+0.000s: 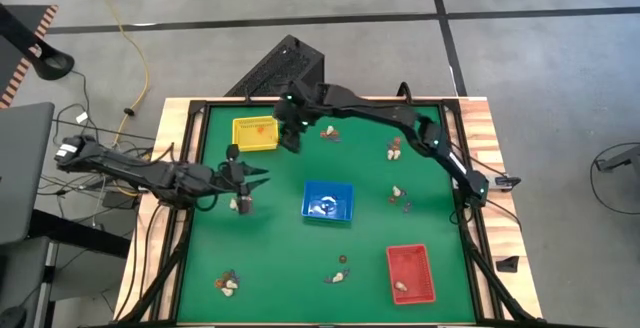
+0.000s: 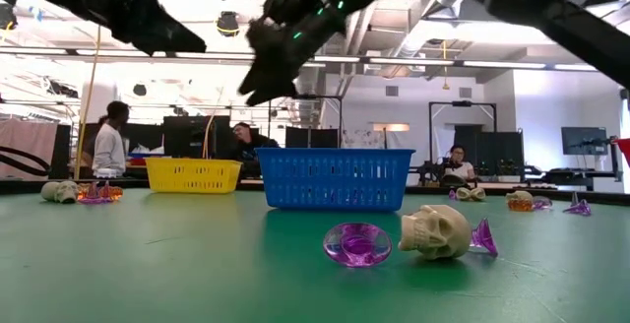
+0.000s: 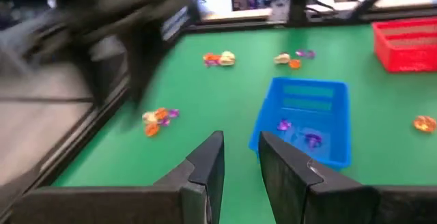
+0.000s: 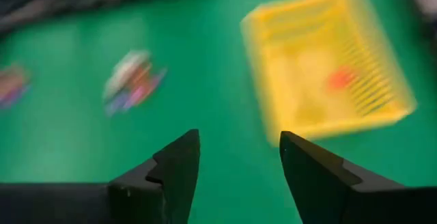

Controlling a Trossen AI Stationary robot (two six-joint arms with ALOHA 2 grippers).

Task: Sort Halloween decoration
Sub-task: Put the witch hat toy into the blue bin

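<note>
i've got the right gripper [image 1: 291, 138] up over the far-left part of the green table [image 1: 280, 258], just beside the yellow tray [image 1: 255, 133]. its fingers are spread wide with nothing between them, and there's an orange trinket [image 4: 339, 79] lying inside that yellow tray. my left gripper [image 1: 258, 178] hangs near the table's left edge, between the yellow tray and the blue tray [image 1: 328, 201]; its fingers [image 3: 208, 166] stand a little apart and i see nothing pinched. purple trinkets [image 3: 300, 134] lie in the blue tray, and a pale piece [image 1: 401, 287] lies in the red tray [image 1: 411, 273]. loose little piles are scattered about the table: a cream skull [image 2: 436, 230] beside a purple cup [image 2: 356, 243] near the front, more toward the right side [image 1: 398, 197].
</note>
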